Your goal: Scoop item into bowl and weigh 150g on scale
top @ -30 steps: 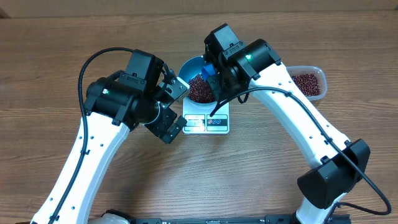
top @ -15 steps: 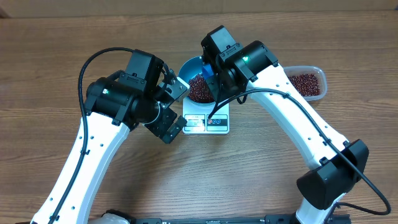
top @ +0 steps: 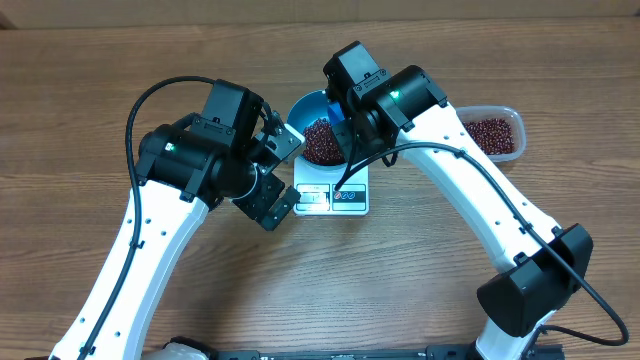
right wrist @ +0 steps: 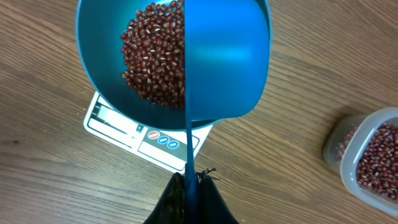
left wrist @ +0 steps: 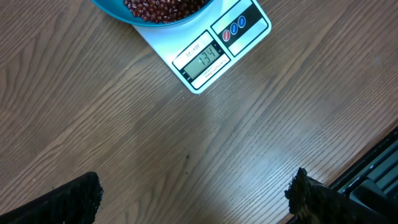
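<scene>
Beans: a loose red-brown heap lies inside the blue bowl, piled toward its 6 o'clock side in the overhead view.
Bowl: it sits on the 12 o'clock end of the white scale, its rim overhanging the plate on both sides.
Scale: the display and button panel face 6 o'clock, uncovered; the digits are lit, but too small to read with certainty.
Scoop: the blue cup hangs over the bowl's 3 o'clock half, handle edge-on to the wrist camera.
Right gripper: the jaws are closed tight on the scoop's thin handle, above the bowl's 3 o'clock rim.
Left gripper: the jaws are spread fully wide and hold nothing, hovering over bare wood at the scale's 9 o'clock, near it but apart.
Tub: a clear plastic container holding more beans stands at the bowl's 3 o'clock, well apart.
Table: wood-grain surface under everything.
</scene>
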Tool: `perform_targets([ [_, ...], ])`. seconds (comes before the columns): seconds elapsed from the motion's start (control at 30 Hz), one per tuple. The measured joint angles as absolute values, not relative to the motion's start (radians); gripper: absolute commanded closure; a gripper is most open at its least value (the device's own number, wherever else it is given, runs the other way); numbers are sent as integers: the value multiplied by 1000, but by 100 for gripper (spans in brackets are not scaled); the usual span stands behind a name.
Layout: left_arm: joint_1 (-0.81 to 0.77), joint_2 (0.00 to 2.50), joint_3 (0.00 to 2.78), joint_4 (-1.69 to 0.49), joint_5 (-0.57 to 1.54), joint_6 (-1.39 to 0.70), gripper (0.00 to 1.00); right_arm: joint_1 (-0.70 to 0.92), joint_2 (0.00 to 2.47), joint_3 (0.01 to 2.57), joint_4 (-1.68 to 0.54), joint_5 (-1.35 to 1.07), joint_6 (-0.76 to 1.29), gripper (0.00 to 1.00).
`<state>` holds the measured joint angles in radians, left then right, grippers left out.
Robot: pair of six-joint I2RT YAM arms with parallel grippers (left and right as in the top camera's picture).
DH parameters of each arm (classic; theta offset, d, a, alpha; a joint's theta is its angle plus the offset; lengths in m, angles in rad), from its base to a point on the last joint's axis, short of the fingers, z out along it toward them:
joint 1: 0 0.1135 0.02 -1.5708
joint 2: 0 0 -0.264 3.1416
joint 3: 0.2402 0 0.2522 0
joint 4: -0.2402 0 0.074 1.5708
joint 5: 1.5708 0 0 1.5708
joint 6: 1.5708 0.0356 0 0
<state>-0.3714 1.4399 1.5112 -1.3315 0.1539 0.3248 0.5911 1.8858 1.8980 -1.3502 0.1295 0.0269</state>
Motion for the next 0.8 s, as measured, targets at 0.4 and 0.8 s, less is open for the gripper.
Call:
perform_targets([
  [0.4, -371, 1440, 1511, -1332, 154, 325, 1, 591, 1886, 1898, -1353, 140, 27, 96],
  [0.8, -371, 1440, 1511, -1332, 154, 325, 0, 623, 1886, 1898, -1354, 189, 27, 96],
])
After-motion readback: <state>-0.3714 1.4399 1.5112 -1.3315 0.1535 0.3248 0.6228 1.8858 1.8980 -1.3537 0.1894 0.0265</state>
